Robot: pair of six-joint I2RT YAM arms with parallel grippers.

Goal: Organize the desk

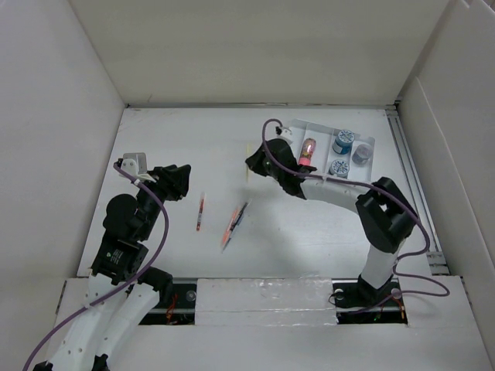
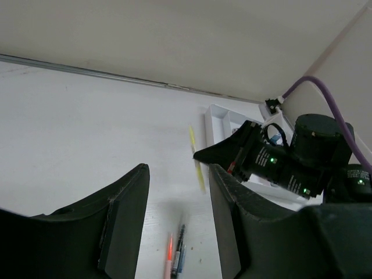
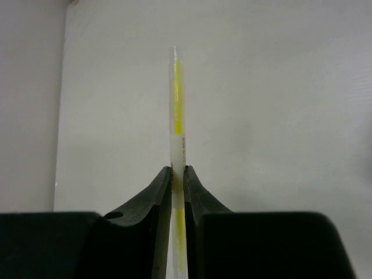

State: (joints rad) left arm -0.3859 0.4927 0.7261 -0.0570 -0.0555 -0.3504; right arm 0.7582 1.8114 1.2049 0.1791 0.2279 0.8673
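The desk (image 1: 178, 139) is a white tabletop with tall white walls. My right gripper (image 1: 255, 164) is shut on a thin yellow pen (image 3: 176, 104), gripping it near mid-length; the pen points away from the fingers, low over the desk, just left of the tray. The pen also shows in the left wrist view (image 2: 196, 160). My left gripper (image 1: 182, 182) is open and empty at the desk's left side. A red pen (image 1: 199, 212) lies on the desk near it. An orange pen and a dark blue pen (image 1: 235, 220) lie side by side mid-desk, and show between the left fingers (image 2: 175, 256).
A small white compartmented tray (image 1: 370, 142) stands at the back right, holding a pink item (image 1: 308, 148), two blue-grey round pieces (image 1: 343, 142) and a grey disc (image 1: 361, 154). White walls close in the back and both sides.
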